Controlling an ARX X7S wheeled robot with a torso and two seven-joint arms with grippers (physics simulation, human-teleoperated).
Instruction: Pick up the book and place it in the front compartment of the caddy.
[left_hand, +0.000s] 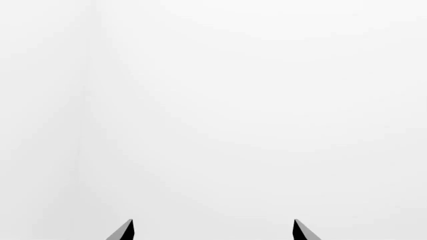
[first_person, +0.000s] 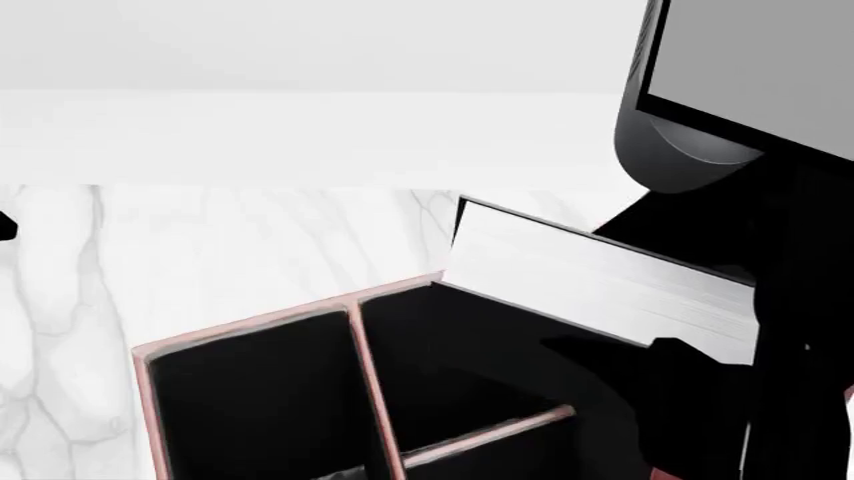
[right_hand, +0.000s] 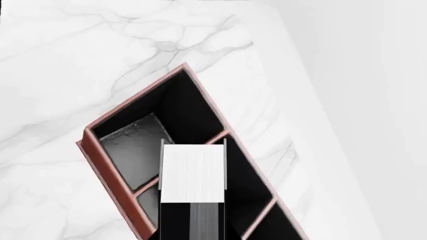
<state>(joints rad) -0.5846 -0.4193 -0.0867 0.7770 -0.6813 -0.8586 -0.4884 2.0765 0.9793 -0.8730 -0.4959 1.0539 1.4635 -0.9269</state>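
— Book (first_person: 587, 275)?
— Black covers, white page edge up, tilted, hanging over caddy (first_person: 247, 335).
— Right gripper (right_hand: 193, 220)?
— Clamped on book, above crossbar (right_hand: 217, 137) cells.
— Left gripper (left_hand: 213, 231)?
— Tips wide apart, gripping nothing.

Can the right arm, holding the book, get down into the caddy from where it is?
Probably yes: the right gripper holds the book above the caddy, whose cells lie open with nothing seen between.
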